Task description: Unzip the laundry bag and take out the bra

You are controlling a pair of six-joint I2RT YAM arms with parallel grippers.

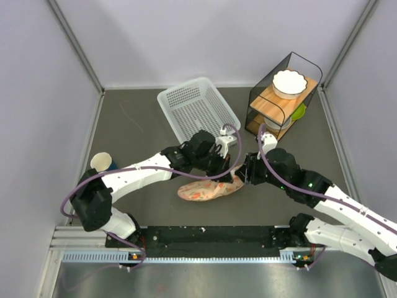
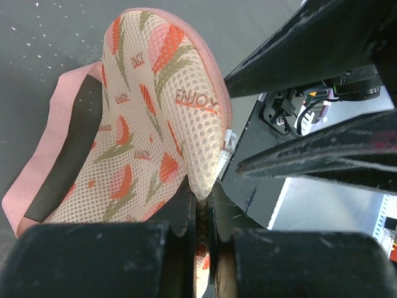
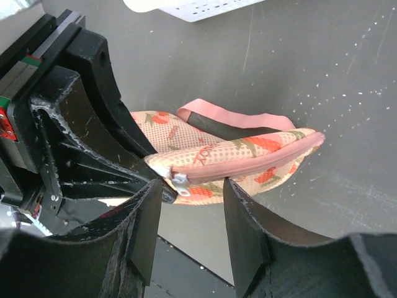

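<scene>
Dark grey bench [image 1: 136, 124], closed in by pale walls, seen from above with two robot arms reaching in from the near edge. A laundry bag [image 1: 205, 189] lies at the front centre of the bench, between the two arms. It is a soft beige-pink mesh case with red-orange prints and pink trim, and its right end is lifted off the surface.

The left gripper [image 2: 201, 214] is closed tight, pinching a fold of the bag's fabric near the zip end and holding that end up. A pink strap [image 2: 37, 180] loops around the bag's far side.

The right gripper [image 3: 191, 208] is partly open, one finger on each side of the bag's raised end. The small metal zip pull [image 3: 180, 180] sits just above the gap between the fingers. Whether either finger touches the bag cannot be told. The zip is closed along the pink edge that shows.

Behind the arms lies a white perforated basket [image 1: 198, 108]. To its right stands a wire rack [image 1: 282, 102] with wooden shelves and a white bowl [image 1: 289, 82] on top. A cup [image 1: 101, 162] stands near the left wall.
</scene>
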